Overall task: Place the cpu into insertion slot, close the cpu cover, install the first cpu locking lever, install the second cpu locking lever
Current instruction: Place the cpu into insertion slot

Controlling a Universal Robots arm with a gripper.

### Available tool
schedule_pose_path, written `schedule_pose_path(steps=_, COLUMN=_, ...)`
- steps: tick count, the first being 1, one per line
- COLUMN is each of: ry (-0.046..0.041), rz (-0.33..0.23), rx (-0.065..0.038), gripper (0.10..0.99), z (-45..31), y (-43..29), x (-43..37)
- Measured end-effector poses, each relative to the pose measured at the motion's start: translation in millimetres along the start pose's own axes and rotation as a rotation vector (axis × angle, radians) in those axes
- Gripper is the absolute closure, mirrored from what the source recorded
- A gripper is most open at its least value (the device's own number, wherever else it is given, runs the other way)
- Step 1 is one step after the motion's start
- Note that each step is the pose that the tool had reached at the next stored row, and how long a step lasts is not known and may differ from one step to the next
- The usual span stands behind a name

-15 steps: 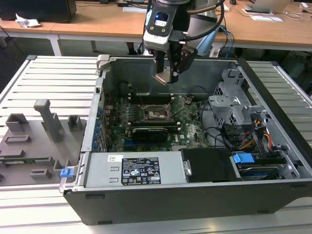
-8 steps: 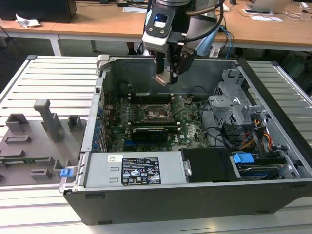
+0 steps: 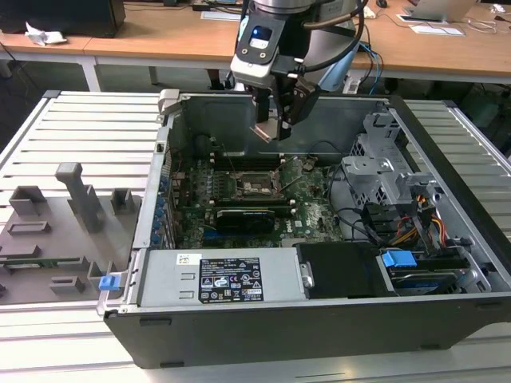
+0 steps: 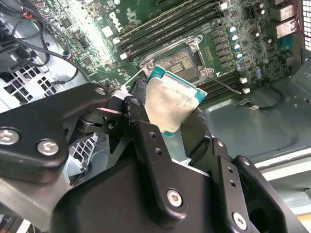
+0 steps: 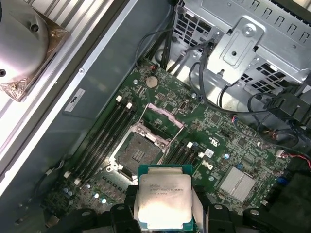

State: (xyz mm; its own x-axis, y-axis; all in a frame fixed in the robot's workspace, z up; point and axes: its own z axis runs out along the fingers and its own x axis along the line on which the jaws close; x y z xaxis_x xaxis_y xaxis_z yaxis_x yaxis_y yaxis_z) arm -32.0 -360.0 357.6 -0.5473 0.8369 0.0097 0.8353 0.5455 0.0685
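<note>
Above the insertion slot [image 5: 139, 152], gripper [image 3: 275, 126] tight on cpu [image 5: 164, 196]

Arm [image 3: 319, 24] enters from above, wrist turned downward. Tool [image 3: 274, 129] hangs in mid-air, pointing down. Dark fingers [image 3: 297, 100] clamp flat silvery chip [image 5: 164, 196] from two opposite edges, chip's metal top bare between them. Black linkage bars [image 4: 155, 160] of tool spread wide in second wrist view.
</note>
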Motion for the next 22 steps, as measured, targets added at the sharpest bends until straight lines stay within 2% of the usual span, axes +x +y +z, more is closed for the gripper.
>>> schedule_pose_path(steps=14, ry=-0.0031, rz=0.044, rx=0.000, gripper=0.557, z=5.4, y=-0.5, x=0.0)
schedule_pose_path(steps=22, ry=-0.0064, rz=0.092, rx=-0.001, gripper=0.557, z=9.7, y=-1.9, x=0.7)
